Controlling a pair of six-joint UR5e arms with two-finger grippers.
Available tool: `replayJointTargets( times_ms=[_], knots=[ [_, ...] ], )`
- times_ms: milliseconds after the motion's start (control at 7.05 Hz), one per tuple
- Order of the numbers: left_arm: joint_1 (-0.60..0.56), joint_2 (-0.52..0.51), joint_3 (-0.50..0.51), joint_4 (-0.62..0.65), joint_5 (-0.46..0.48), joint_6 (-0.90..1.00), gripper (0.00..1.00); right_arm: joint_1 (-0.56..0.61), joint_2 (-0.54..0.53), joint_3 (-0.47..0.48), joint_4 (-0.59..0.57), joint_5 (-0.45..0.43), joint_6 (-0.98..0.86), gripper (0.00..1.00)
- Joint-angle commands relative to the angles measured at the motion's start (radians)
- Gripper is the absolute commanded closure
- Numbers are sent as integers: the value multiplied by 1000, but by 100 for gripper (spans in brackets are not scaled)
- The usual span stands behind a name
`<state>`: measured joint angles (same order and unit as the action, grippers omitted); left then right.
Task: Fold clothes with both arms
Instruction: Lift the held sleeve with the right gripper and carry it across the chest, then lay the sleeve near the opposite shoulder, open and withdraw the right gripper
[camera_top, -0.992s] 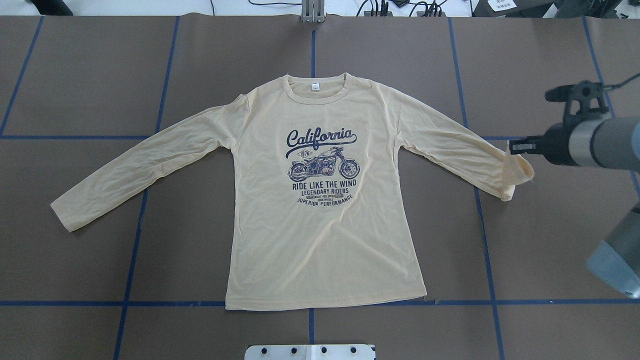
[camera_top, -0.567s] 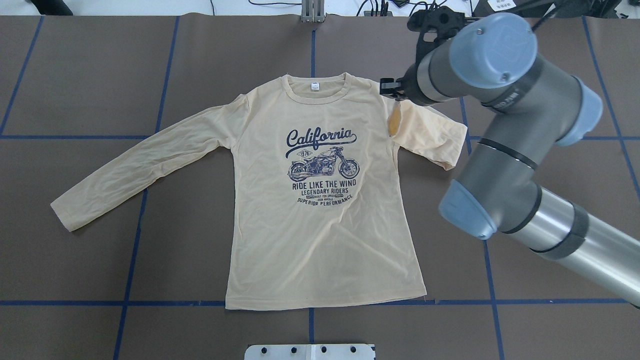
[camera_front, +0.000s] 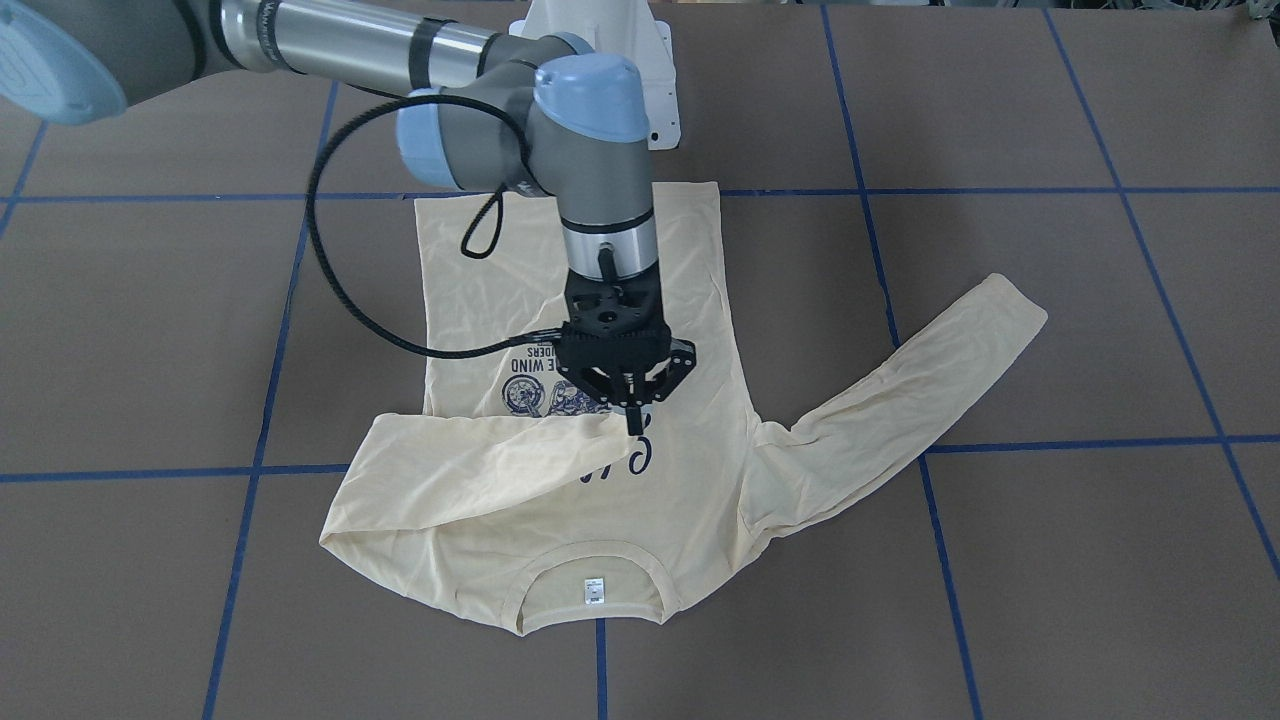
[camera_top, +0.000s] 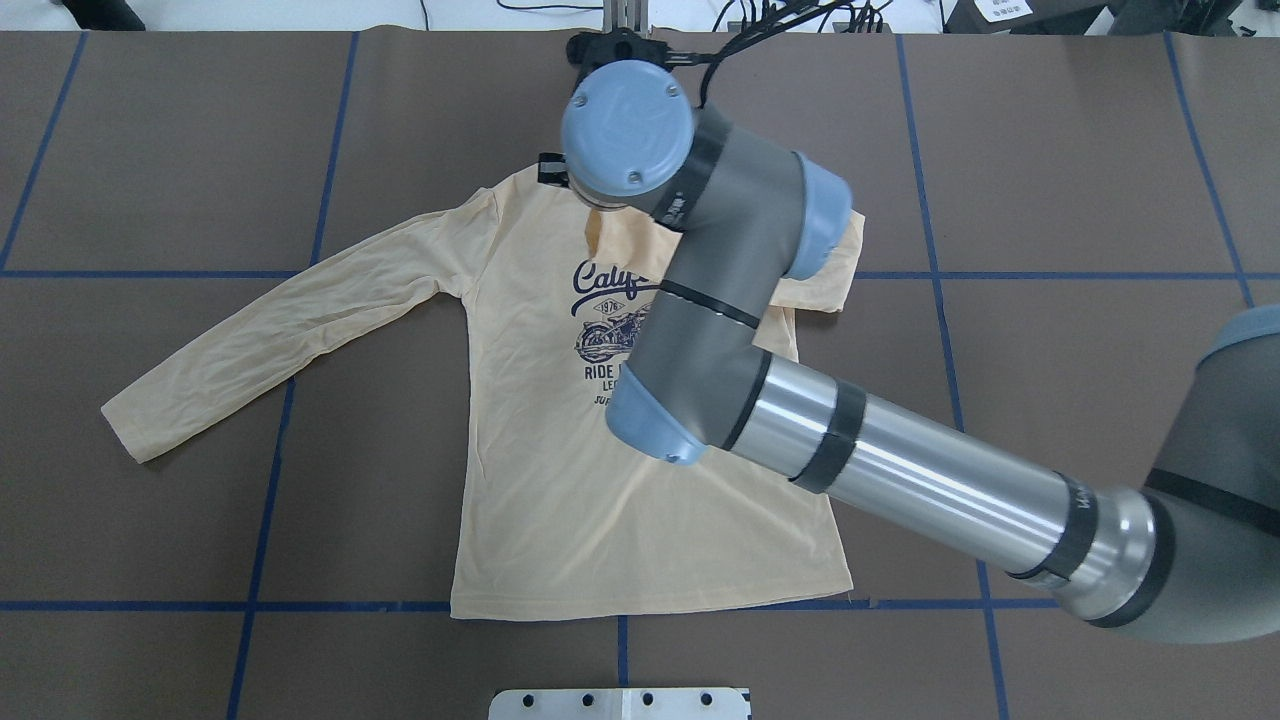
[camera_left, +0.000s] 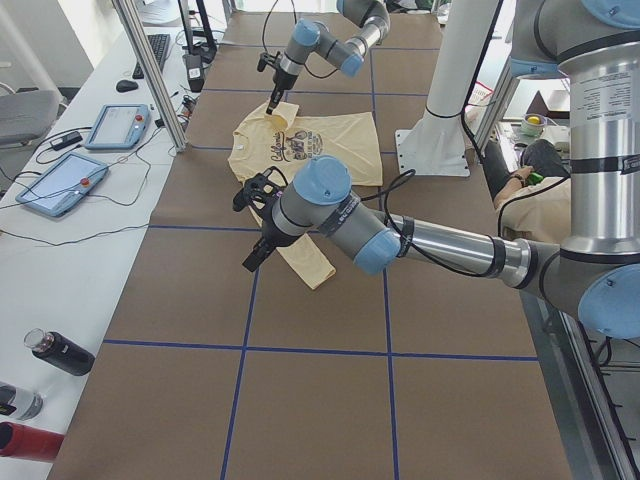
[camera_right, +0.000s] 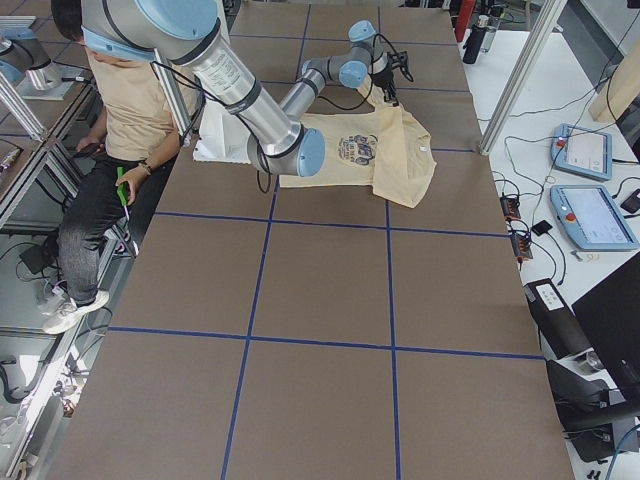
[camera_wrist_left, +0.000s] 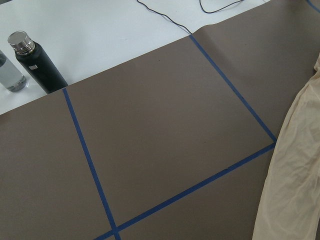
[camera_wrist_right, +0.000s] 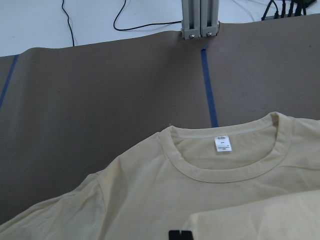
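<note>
The cream-yellow T-shirt (camera_top: 560, 500) lies flat, print up, on the brown table (camera_top: 180, 150). My right gripper (camera_front: 634, 418) is shut on the cuff of the shirt's right sleeve (camera_front: 480, 470) and holds it just above the chest print, so the sleeve lies folded across the chest. In the overhead view the wrist hides this gripper. The other sleeve (camera_top: 270, 340) lies stretched out to the side. The collar and its white neck label (camera_wrist_right: 223, 144) show in the right wrist view. My left gripper (camera_left: 252, 258) hangs over bare table, off to the side of the outstretched sleeve's end (camera_wrist_left: 295, 190). I cannot tell whether it is open or shut.
Blue tape lines (camera_top: 270, 480) cross the table. A metal post (camera_top: 625, 20) stands at the far edge and the white base plate (camera_top: 620, 703) at the near edge. A black bottle (camera_wrist_left: 37, 62) stands beyond the table's left end. A seated person (camera_right: 120, 100) is by the robot.
My right arm has swung in from the table's right side, carrying the sleeve cuff leftwards over the shoulder to the chest near the collar. The sleeve is now folded over the shirt.
</note>
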<state>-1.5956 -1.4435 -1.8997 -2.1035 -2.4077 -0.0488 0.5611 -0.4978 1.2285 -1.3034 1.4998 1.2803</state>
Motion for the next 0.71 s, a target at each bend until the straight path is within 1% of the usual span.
replayJointTargets(
  times_ms=[0, 283, 567],
  knots=[
    [0, 0, 7, -1, 1, 0, 0, -32, 148, -153, 55, -32, 25, 100],
    [0, 0, 10, -1, -1, 0, 0, -72, 182, -230, 56, -70, 25, 100],
    [0, 0, 11, -1, -1, 1, 0, -89, 209, -282, 59, -99, 27, 100]
  ],
)
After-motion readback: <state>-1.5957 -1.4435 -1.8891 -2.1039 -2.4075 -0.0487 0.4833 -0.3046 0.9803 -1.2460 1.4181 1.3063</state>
